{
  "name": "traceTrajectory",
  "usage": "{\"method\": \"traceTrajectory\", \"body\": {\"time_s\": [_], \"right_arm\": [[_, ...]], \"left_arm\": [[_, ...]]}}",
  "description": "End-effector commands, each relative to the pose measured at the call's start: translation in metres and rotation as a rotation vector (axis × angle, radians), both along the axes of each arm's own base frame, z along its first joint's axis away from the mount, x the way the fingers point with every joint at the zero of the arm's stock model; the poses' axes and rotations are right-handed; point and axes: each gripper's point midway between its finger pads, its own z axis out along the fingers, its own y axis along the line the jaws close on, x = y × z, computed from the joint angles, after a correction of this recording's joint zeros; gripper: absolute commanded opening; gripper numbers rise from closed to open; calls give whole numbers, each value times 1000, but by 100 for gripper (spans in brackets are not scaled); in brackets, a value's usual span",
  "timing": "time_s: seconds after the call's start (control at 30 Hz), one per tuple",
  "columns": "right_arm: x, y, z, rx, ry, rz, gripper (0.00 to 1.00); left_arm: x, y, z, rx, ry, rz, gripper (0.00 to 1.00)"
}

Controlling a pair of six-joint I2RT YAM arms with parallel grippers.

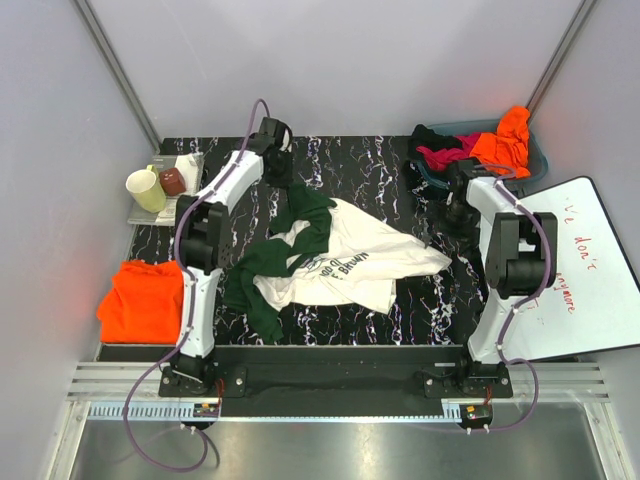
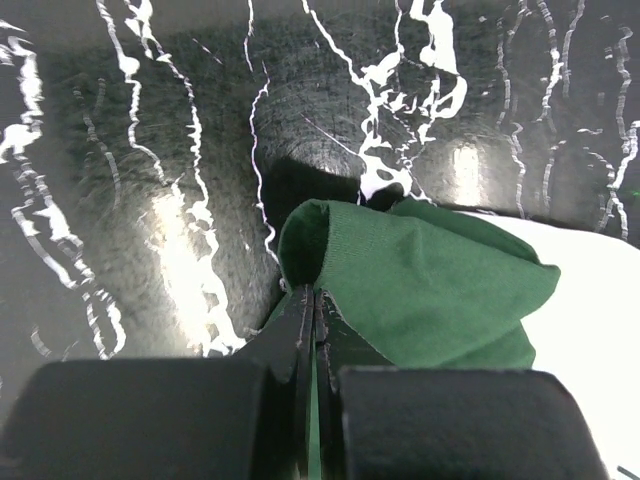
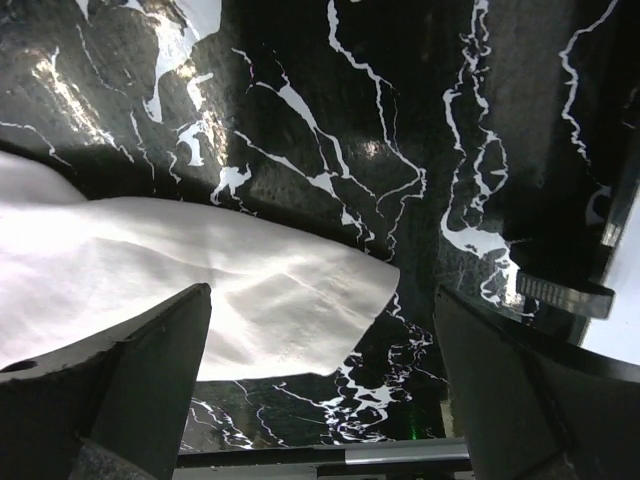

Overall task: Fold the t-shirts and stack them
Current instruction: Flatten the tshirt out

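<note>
A cream t-shirt with dark green sleeves and dark print lies crumpled mid-table. My left gripper is at its far end, shut on a green sleeve. In the left wrist view the jaws pinch the green cloth just above the marble. My right gripper is open and empty over the shirt's right corner. In the right wrist view that cream corner lies below, between the spread fingers. A folded orange t-shirt lies at the left edge.
A bin at back right holds orange, magenta and black shirts. A white board with red writing lies at the right. A tray with a yellow cup sits at back left.
</note>
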Motion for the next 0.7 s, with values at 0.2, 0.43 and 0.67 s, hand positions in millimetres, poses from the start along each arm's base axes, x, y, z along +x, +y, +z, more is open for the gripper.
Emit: {"method": "traceTrajectory", "body": {"time_s": [0.2, 0.43, 0.67], "right_arm": [[-7, 20, -35, 112, 121, -6, 88], [-8, 45, -44, 256, 170, 0, 11], [32, 59, 23, 341, -47, 24, 0]], "left_arm": [[13, 22, 72, 10, -168, 42, 0], [12, 30, 80, 17, -181, 55, 0], [6, 45, 120, 24, -252, 110, 0]]}}
